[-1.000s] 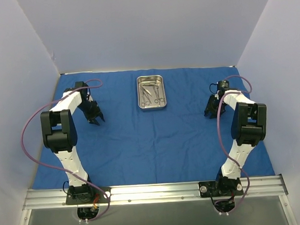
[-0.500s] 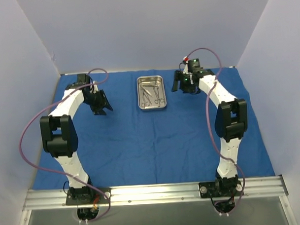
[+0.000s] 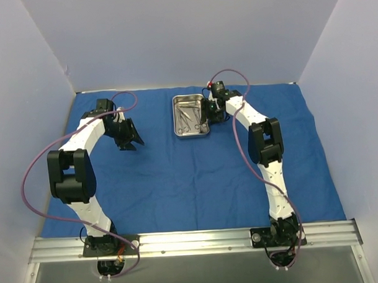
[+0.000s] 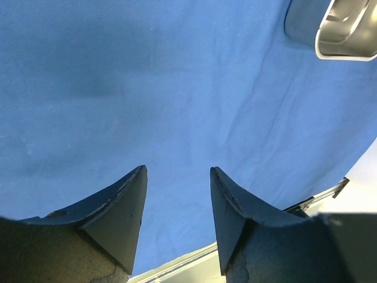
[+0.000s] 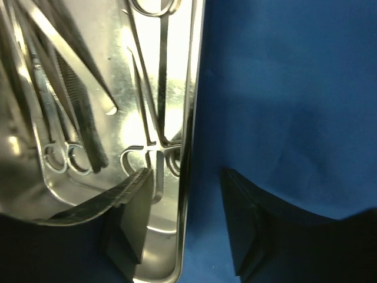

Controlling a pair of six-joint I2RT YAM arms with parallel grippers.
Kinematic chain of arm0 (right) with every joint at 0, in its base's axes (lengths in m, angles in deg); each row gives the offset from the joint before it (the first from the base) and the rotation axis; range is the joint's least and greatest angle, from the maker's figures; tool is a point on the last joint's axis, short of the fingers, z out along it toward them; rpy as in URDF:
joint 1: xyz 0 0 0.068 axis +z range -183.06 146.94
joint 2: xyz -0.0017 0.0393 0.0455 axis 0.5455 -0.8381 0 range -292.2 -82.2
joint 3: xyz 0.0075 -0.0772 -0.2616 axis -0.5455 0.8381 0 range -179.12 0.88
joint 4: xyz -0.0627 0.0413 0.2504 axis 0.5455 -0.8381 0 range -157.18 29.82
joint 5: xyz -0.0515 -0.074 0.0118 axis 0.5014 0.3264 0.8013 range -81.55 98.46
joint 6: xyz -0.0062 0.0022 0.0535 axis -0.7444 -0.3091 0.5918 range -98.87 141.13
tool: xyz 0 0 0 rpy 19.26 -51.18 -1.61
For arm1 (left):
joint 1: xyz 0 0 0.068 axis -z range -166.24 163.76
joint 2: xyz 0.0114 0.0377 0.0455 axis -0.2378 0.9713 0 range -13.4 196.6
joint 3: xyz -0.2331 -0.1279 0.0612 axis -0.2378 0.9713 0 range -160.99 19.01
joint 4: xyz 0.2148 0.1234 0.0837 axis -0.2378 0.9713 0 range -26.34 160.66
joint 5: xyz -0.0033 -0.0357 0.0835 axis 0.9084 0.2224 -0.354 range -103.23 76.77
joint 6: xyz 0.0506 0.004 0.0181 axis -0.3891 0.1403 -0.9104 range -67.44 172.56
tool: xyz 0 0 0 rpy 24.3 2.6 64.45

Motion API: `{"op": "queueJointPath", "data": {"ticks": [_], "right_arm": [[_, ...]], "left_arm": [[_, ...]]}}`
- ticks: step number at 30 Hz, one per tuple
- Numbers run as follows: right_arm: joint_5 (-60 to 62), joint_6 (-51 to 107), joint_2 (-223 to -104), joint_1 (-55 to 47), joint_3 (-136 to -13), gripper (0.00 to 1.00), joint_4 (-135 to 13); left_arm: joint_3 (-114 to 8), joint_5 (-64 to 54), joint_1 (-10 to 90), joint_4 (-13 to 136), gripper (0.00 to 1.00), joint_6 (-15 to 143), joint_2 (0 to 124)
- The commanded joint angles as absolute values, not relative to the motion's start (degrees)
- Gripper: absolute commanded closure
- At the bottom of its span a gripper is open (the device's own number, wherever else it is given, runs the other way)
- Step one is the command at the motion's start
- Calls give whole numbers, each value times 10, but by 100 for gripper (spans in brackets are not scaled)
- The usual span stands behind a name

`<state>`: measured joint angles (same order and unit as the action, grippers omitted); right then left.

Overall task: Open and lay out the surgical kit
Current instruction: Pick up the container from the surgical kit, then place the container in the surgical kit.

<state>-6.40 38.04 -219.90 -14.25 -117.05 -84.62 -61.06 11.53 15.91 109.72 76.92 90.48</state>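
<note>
right gripper [image 5: 182,177] open astride rim of shallow shiny steel tray [image 3: 174,117] | left gripper [image 4: 177,171] open over royal-blue cloth [image 3: 190,179] | trays 1 | silver ring-handled instruments [image 3: 189,116]: count unclear

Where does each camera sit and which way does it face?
Top external: above and behind, looking down on blue cloth, steel tray, left arm, right arm.
Left wrist: over cloth, facing a tray corner; the left gripper shows, open.
Right wrist: above the tray's rim and instruments; the right gripper straddles it.
All three share the tray.
</note>
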Motion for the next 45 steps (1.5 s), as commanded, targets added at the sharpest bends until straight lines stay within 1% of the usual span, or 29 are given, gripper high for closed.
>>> {"op": "queueJointPath", "data": {"ticks": [1, 5, 6, 8, 9, 10, 13, 18, 23, 24, 28, 29, 31, 32, 35, 38, 39, 45], "right_arm": [[-45, 384, -2197, -142, -1191, 52, -865], [-48, 375, -2217, -140, -1205, 60, -865], [-50, 371, -2219, -139, -1210, 66, -865], [-48, 356, -2226, -136, -1221, 82, -860], [-47, 349, -2227, -133, -1230, 98, -858], [-43, 335, -2228, -131, -1236, 100, -858], [-46, 318, -2226, -129, -1244, 100, -856], [-28, 254, -2169, -128, -1241, 100, -859], [-73, 217, -2096, -127, -1191, 100, -850], [-82, 195, -2089, -125, -1181, 100, -848], [-118, 167, -2054, -92, -1138, 100, -850], [-119, 160, -2040, -64, -1122, 100, -852], [-105, 132, -2027, -28, -1108, 100, -866], [-88, 121, -2016, 7, -1098, 100, -873], [-69, 89, -1992, 47, -1076, 100, -887], [-62, 65, -1977, 86, -1059, 100, -906], [-64, 58, -1973, 103, -1050, 100, -912], [-83, 43, -1967, 119, -1034, 100, -930]], "left_arm": [[-617, 130, 157, 1080, 44, 760, 876], [-627, 127, 156, 1087, 45, 759, 880], [-629, 127, 156, 1089, 45, 759, 881], [-636, 124, 156, 1095, 45, 758, 882], [-638, 122, 156, 1096, 45, 758, 883], [-640, 119, 156, 1101, 45, 757, 883], [-646, 112, 156, 1106, 45, 757, 885], [-668, 98, 149, 1116, 45, 757, 885], [-699, 84, 140, 1119, 44, 765, 889], [-705, 83, 122, 1120, 44, 766, 890], [-727, 66, 113, 1119, 44, 758, 901], [-748, 43, 111, 1129, 44, 744, 907], [-772, 39, 104, 1145, 45, 723, 920], [-784, 36, 102, 1145, 45, 703, 918], [-791, 33, 95, 1139, 44, 675, 907], [-767, 52, 96, 1115, 44, 665, 882], [-743, 71, 97, 1101, 44, 661, 875], [-651, 72, 105, 1086, 44, 634, 794]]}}
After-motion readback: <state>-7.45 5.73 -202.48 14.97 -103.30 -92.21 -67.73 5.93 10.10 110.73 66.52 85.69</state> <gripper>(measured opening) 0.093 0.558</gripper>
